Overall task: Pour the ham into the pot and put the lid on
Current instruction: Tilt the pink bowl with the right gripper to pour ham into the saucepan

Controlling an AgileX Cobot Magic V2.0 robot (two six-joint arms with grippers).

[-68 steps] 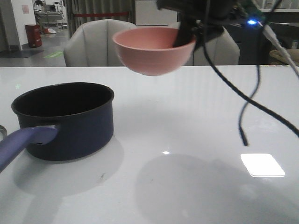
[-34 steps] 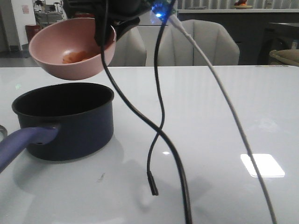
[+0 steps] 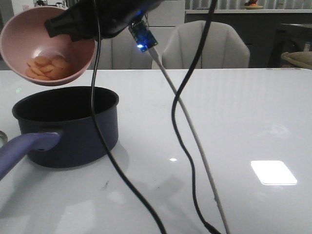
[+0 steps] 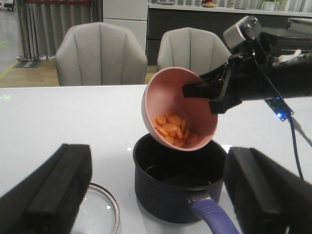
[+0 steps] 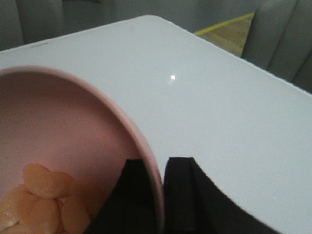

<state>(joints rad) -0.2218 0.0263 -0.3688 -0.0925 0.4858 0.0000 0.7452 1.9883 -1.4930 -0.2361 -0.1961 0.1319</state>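
The right gripper (image 5: 158,195) is pinching the rim of the smooth pink bowl (image 3: 46,46), tilting its light, loose orange-pink ham slices (image 3: 46,68) above the dark navy saucepan (image 3: 73,124), while the wide-open, empty left gripper (image 4: 156,195) is hovering near the fragile glass lid (image 4: 100,214), best lifted by its unseen knob.

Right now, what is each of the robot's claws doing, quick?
Left gripper: open, holding nothing, above the lid.
Right gripper: shut on the rim of the pink bowl, tipped over the pot with the ham inside.
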